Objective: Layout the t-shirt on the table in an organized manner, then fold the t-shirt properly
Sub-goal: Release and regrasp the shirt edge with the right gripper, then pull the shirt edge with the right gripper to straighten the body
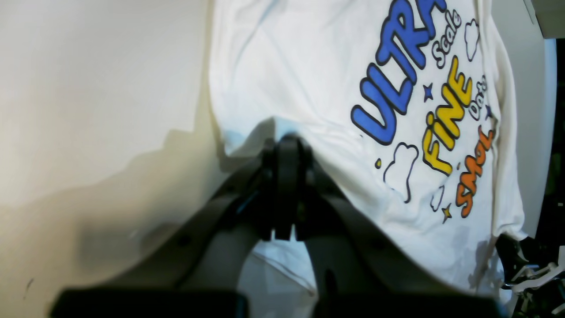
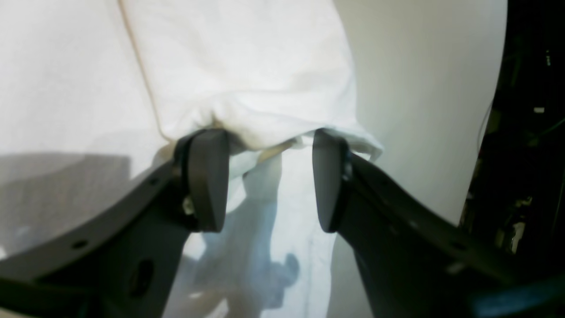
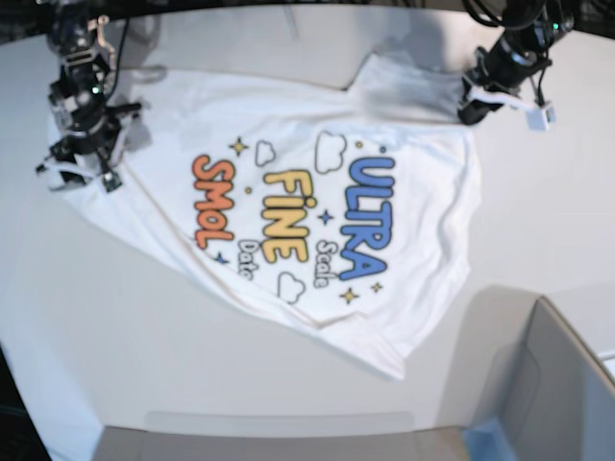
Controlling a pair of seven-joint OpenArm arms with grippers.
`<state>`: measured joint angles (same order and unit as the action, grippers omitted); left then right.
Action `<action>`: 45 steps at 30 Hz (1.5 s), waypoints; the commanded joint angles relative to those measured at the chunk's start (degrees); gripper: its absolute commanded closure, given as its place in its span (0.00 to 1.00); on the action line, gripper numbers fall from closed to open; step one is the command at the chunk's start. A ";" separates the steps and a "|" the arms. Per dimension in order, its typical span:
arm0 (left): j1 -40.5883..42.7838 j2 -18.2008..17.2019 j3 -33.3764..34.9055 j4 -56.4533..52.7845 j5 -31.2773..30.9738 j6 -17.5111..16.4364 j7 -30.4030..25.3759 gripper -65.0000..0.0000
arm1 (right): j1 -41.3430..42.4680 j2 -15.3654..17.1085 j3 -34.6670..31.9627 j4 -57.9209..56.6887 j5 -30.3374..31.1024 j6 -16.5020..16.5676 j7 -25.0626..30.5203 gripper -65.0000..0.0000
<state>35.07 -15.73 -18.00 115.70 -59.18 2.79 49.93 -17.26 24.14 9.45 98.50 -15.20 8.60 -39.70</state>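
Left gripper (image 1: 282, 152): I see its jaws pressed together, pinching a raised fold of the t-shirt (image 1: 318, 79) near one edge. Right gripper (image 2: 270, 176): jaws spread wide, fingertips (image 2: 207, 176) against a bunched edge of cloth, nothing clamped. T-shirt: print side up, spread slantwise across the table (image 3: 288, 384), wrinkled between my two arms. Grey box (image 3: 553, 394): at the table's near corner.
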 commanded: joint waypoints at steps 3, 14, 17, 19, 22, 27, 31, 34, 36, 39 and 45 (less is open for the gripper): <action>0.14 -0.49 -0.15 0.83 -1.17 0.42 -0.22 1.00 | 0.42 0.78 -0.09 0.45 -0.05 0.23 -0.17 0.53; 0.14 -0.41 -0.15 0.83 -1.17 0.42 -0.22 1.00 | 5.26 1.40 -0.09 0.27 -0.05 0.23 0.01 1.00; 0.14 -0.41 -0.15 0.83 -1.17 0.42 -0.22 1.00 | 6.75 1.40 -0.09 0.53 -0.05 0.23 0.01 1.00; 0.14 -0.41 -0.15 0.83 -1.17 0.42 -0.22 1.00 | 7.63 1.49 -0.09 0.53 -0.05 0.23 0.01 1.00; 0.14 -0.41 -0.15 0.83 -1.17 0.42 -0.22 1.00 | 9.21 1.49 0.00 0.53 0.04 0.23 0.01 1.00; 0.14 -0.41 -0.15 0.83 -1.17 0.42 -0.22 1.00 | 14.66 1.40 0.44 0.10 0.30 0.15 0.01 1.00; 0.23 -0.41 -0.15 0.74 -1.17 0.42 -0.22 1.00 | 23.10 1.31 0.61 -3.16 0.39 -0.12 0.01 1.00; 0.23 -0.41 -0.15 0.39 -1.17 0.42 -0.22 1.00 | 30.75 0.43 2.72 -9.40 0.48 -0.64 1.24 1.00; 0.23 -0.32 -0.15 -0.05 -1.17 0.42 -0.22 1.00 | 35.41 -1.15 5.45 -15.64 1.27 -3.11 4.58 1.00; 0.58 -0.32 -0.15 -0.23 -1.17 0.42 -0.22 1.00 | 40.33 -1.59 10.28 -25.22 5.49 -7.24 9.24 1.00; 0.67 -0.23 -0.15 -0.23 -1.17 0.42 -0.22 1.00 | 42.62 -1.33 16.96 -39.55 16.92 -12.51 15.57 1.00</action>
<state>35.40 -15.51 -18.00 114.61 -59.18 2.81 49.91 23.44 22.17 26.46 57.58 1.45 -4.27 -26.35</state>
